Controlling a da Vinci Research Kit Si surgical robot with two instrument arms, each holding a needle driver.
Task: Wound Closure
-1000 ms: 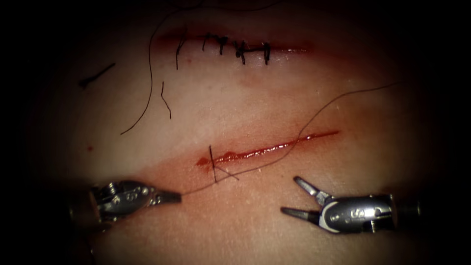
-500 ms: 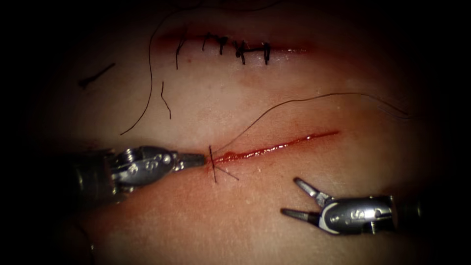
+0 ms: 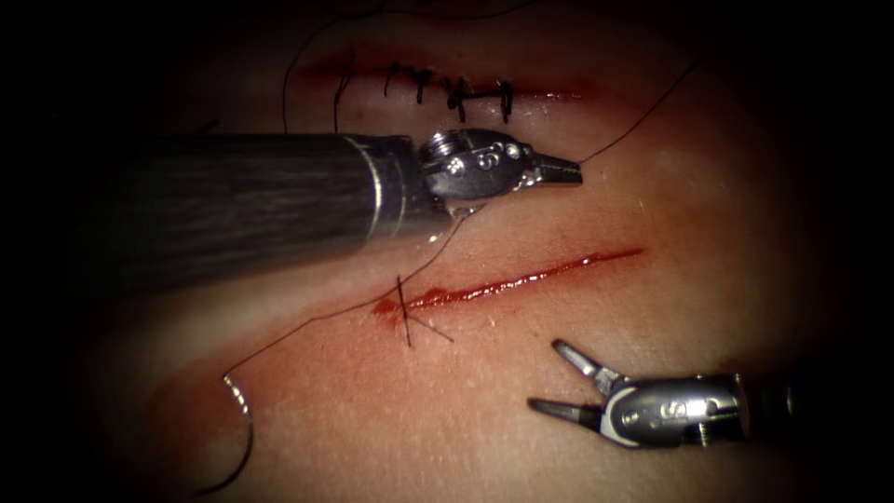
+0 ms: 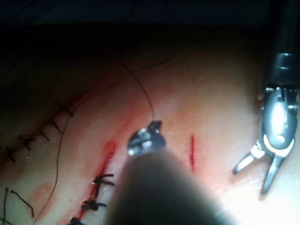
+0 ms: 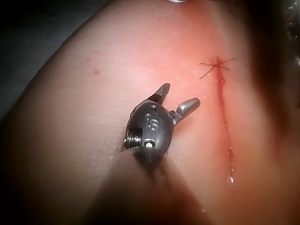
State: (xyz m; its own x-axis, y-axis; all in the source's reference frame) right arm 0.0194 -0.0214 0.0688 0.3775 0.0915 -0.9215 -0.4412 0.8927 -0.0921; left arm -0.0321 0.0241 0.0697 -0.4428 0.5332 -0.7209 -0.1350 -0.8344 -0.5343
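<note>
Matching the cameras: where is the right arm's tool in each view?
Endoscope view: right tool, jaws open and empty, below the cut.
Left wrist view: right tool beside the same cut, open.
Right wrist view: right tool beside that cut, open.
Shared landmark: the cut. Left tool holds thread; needle lies on tissue.

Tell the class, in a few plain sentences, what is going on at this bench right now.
The left end effector, shut on the thread, hangs above the open cut. The right end effector holds nothing, jaws open, below the cut. The needle lies free on the tissue, lower left, not in it.
</note>
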